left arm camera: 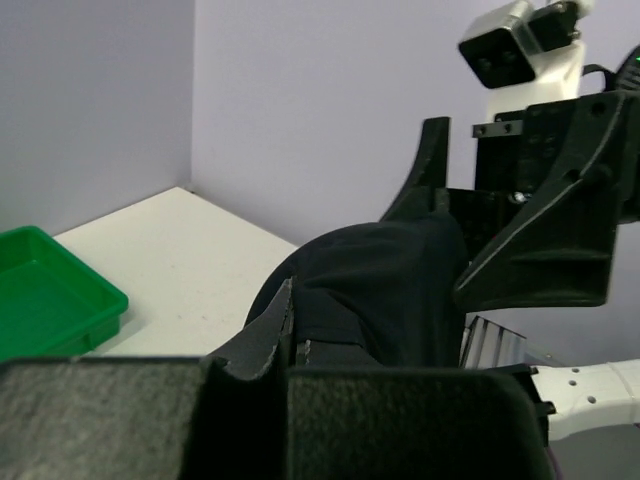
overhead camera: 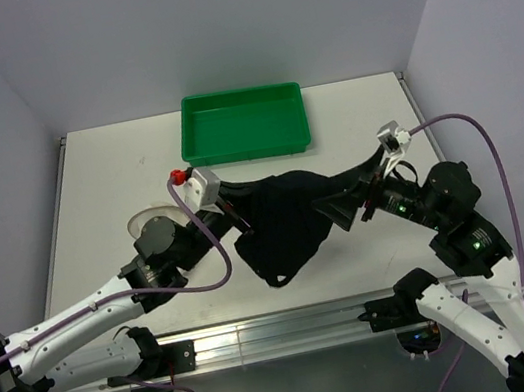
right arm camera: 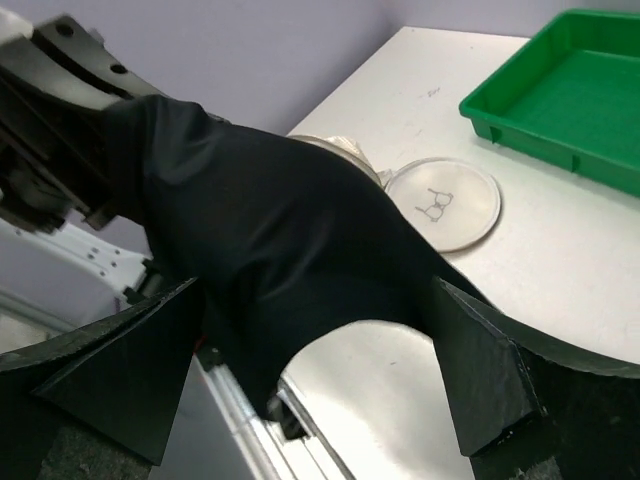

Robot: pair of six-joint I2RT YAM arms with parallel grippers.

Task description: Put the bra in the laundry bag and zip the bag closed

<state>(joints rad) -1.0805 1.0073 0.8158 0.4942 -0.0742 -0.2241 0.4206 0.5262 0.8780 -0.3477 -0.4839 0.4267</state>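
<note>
Pinched at one end in the clenched left pincer [overhead camera: 234,211], right under that wrist's camera, the bra [right arm camera: 270,230] hangs as a wide black sheet above the counter [overhead camera: 107,183]. Its other end reaches across to the right pincer [right arm camera: 315,285]. That one is released: its fingers stand wide apart with fabric lying between them, and nothing shows them pressing on it. The lower edge of the bra sags toward the near edge of the counter.

The laundry bag [right arm camera: 442,203] sits on the counter to the left of the bra, close under the left arm, which hides part of it from above. Only its round white top and a bit of mesh show. I cannot tell whether the zip is open. The green tray [overhead camera: 249,150] lies well apart at the far side.

My reading is that the bra is lifted but not yet over the bag, so most of the task is still ahead.

Several things could go wrong:
- With the right fingers spread, the cloth may slide off and swing from the left grip alone.
- The bra is spread much wider than the small bag, so cups or straps could spill over the rim.
- Any trailing strap could catch in the zip later.
- The left arm is close enough to the light bag to nudge or flatten it when it swings across.
</note>
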